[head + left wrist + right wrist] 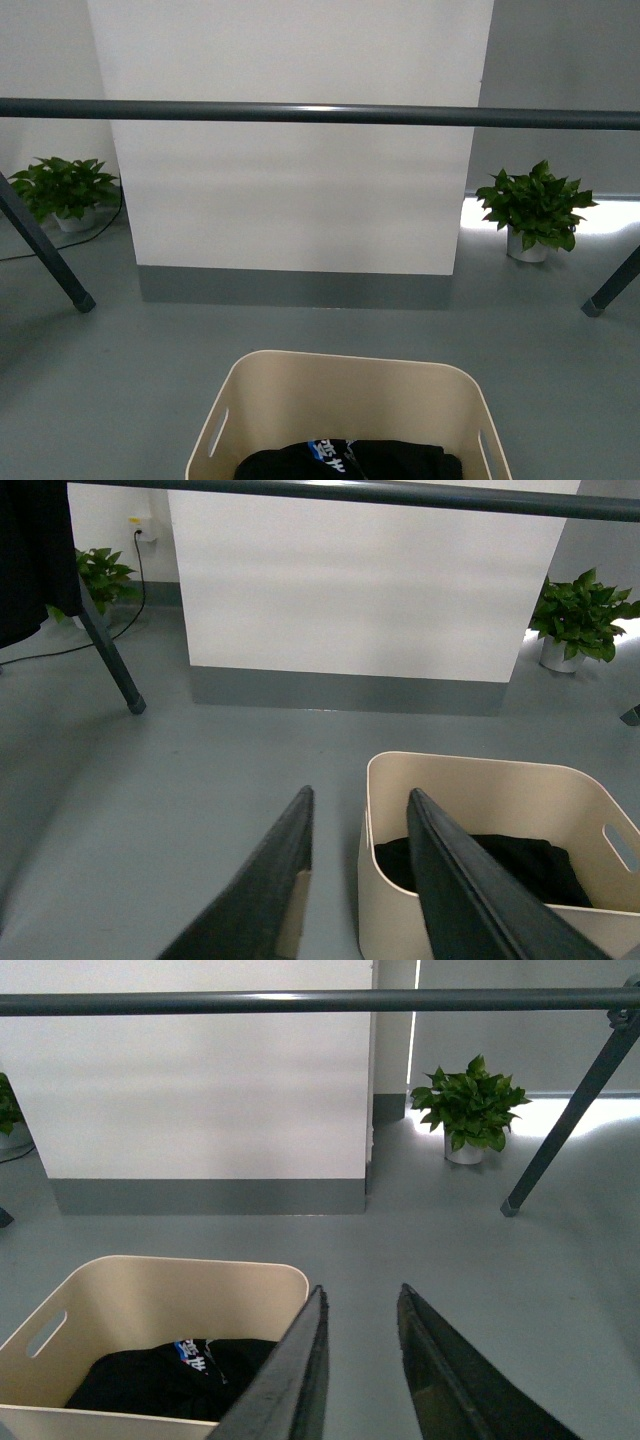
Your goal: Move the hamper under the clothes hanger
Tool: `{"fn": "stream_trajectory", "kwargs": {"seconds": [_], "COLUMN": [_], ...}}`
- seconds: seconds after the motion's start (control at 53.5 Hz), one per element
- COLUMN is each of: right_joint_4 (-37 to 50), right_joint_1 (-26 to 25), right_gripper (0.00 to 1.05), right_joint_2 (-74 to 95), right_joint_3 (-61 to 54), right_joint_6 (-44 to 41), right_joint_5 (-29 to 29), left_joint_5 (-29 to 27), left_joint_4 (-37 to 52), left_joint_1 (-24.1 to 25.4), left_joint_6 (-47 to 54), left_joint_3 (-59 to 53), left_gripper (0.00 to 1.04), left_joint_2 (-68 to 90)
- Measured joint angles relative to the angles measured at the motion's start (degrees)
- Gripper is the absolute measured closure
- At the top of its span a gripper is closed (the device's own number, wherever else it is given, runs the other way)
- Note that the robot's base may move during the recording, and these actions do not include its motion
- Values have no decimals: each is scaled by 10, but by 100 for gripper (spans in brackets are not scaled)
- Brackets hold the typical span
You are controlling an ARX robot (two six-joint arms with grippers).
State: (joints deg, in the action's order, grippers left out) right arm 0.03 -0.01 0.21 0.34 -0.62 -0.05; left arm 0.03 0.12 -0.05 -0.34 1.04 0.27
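One hamper (pixel 345 400), beige, on the floor at the near edge of the front view, centred between the arms, one dark garment (pixel 350 460) with a blue-white print inside; slot handles on both short ends. Two grippers, seen in the wrist views only: left gripper (pixel 360 810) jaws parted, straddling the hamper's left wall, one finger outside and one over the inside, contact with the wall can't be told; right gripper (pixel 362 1305) jaws parted a little, nothing between them, just beside the hamper's right end over bare floor. One hanger (pixel 320 113), dark grey bar running full width beyond the hamper, two legs in the front view, feet on the floor left (pixel 85 302) and right (pixel 593 308); hamper sits on the near side of the bar, apart from both legs. Dark cloth (pixel 35 560) hangs at the bar's left end. Floor (pixel 120 380) is smooth grey. One white pillar (pixel 295 200) with a grey base band behind the hanger. Two potted plants, left (pixel 62 188) and right (pixel 535 208), against the far walls. One cable (pixel 135 580) runs to a wall socket by the left plant.
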Motion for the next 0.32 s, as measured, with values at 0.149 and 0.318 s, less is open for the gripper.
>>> {"fn": "stream_trajectory", "kwargs": {"seconds": [0.149, 0.318], "right_joint_4": [0, 0], "right_joint_1": [0, 0], "right_gripper": [51, 15], "right_joint_2": [0, 0], "right_joint_3": [0, 0], "right_joint_6": [0, 0], "right_joint_5": [0, 0], "left_joint_5": [0, 0], "left_joint_4": [0, 0], "left_joint_1": [0, 0], "left_joint_6": [0, 0], "left_joint_3": [0, 0], "left_gripper": [41, 6], "left_joint_2": [0, 0]}}
